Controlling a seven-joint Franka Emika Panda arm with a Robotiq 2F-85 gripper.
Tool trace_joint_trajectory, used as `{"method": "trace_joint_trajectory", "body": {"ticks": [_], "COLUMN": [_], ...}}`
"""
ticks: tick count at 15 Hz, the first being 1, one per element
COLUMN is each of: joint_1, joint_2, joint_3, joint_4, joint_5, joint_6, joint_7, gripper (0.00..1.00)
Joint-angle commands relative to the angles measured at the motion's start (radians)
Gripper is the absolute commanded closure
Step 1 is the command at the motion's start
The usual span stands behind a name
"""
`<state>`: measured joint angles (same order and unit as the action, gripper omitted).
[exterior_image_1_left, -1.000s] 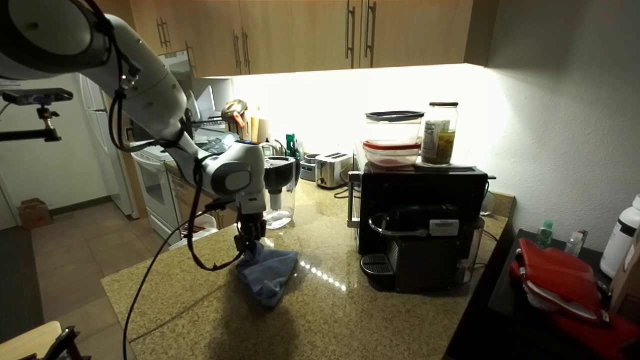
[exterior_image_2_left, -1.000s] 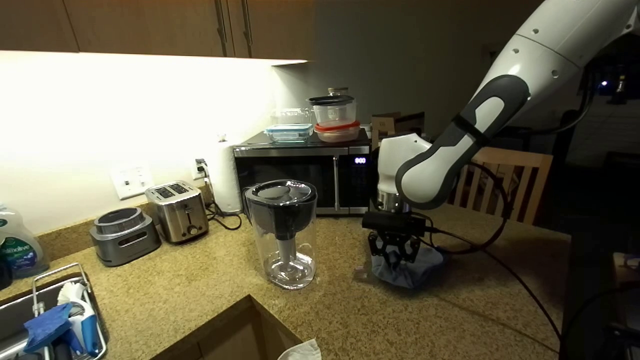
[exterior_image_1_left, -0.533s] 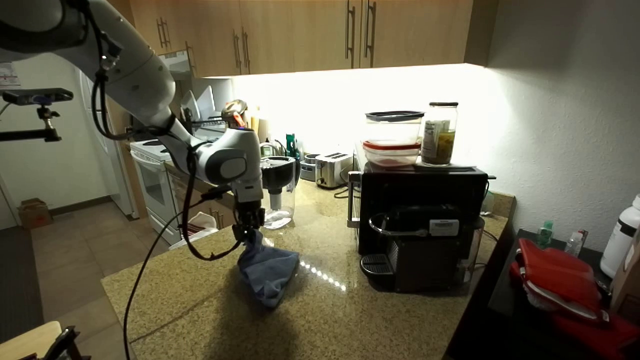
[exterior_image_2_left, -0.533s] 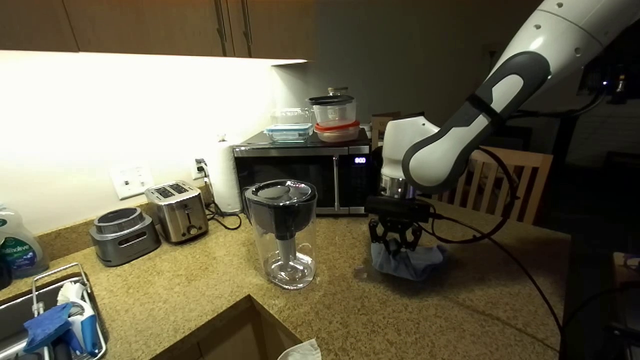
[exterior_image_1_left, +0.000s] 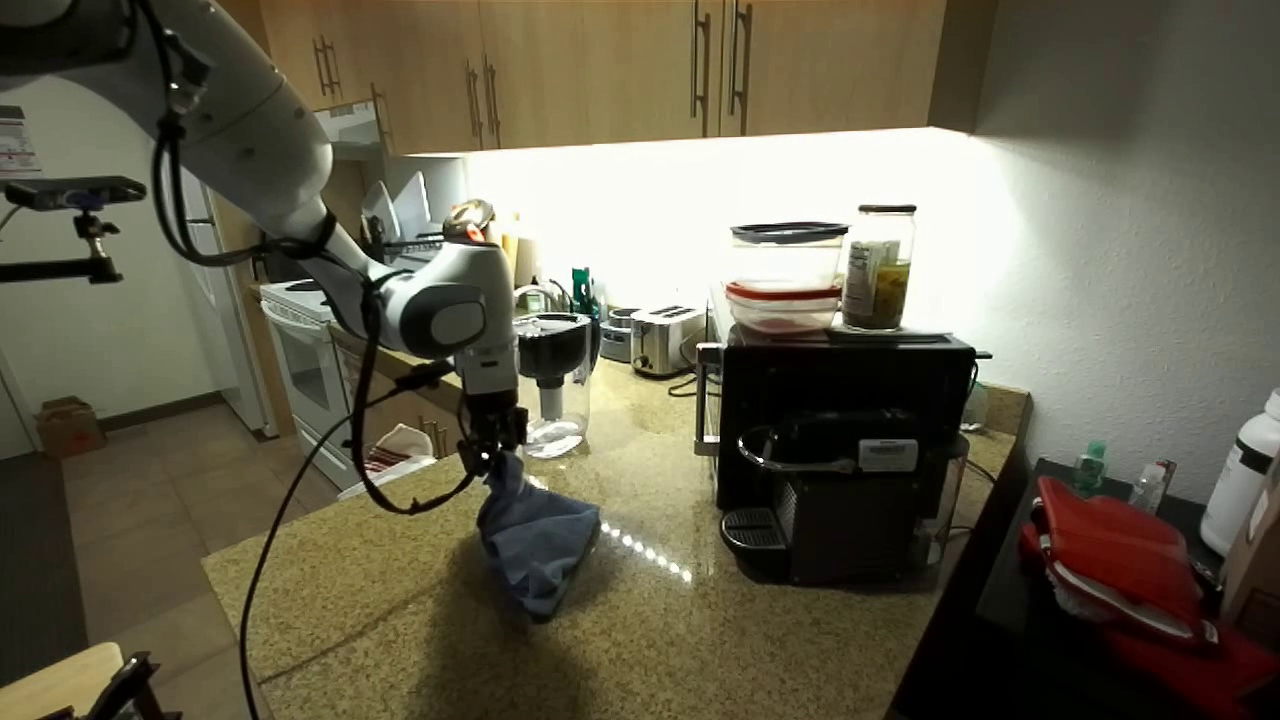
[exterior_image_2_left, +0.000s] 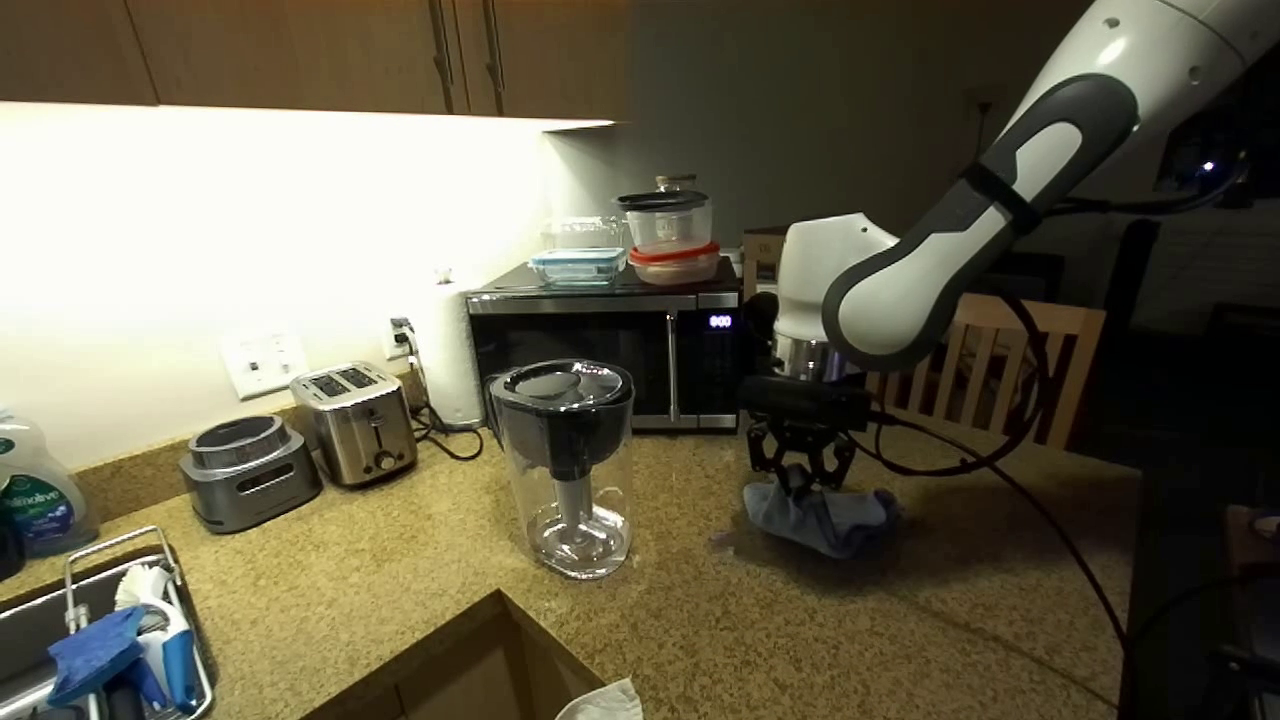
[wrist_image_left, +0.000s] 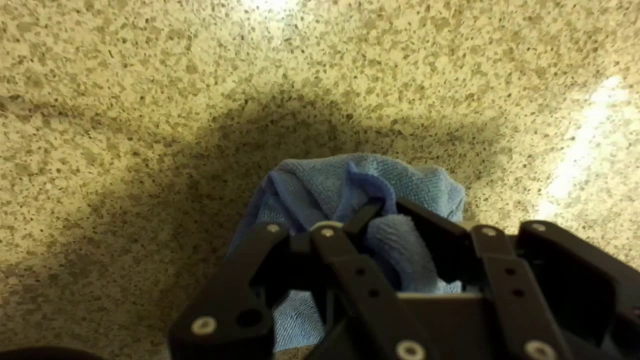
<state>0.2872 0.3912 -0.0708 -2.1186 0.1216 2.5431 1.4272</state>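
Blue cloth (exterior_image_1_left: 540, 548) in hand (wrist_image_left: 386, 206), w/ speckled ctr (exterior_image_1_left: 720, 650) below

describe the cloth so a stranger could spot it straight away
Start at the speckled counter. Follow the white arm down to its black end effector, which pinches the cloth. Unlike the rigid, see-through pitcher nearby, the cloth is blue, folded fabric.

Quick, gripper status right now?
Gripper: closed, holding a pinched-up part of the blue cloth.
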Motion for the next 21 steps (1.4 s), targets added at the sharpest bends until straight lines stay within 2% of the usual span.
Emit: {"method": "trace_joint_trajectory", "body": {"ticks": [1, 21], "joint_1": [-0.006, -0.049], "joint_2": [-0.042, 0.047], "joint_3": [-0.009, -0.118], "joint_4": [-0.062, -0.046], "joint_5": [-0.056, -0.183], "joint_6": [0.017, -0.022], "joint_7": [0.094, 0.371], "gripper": [0.97, 0.97]}}
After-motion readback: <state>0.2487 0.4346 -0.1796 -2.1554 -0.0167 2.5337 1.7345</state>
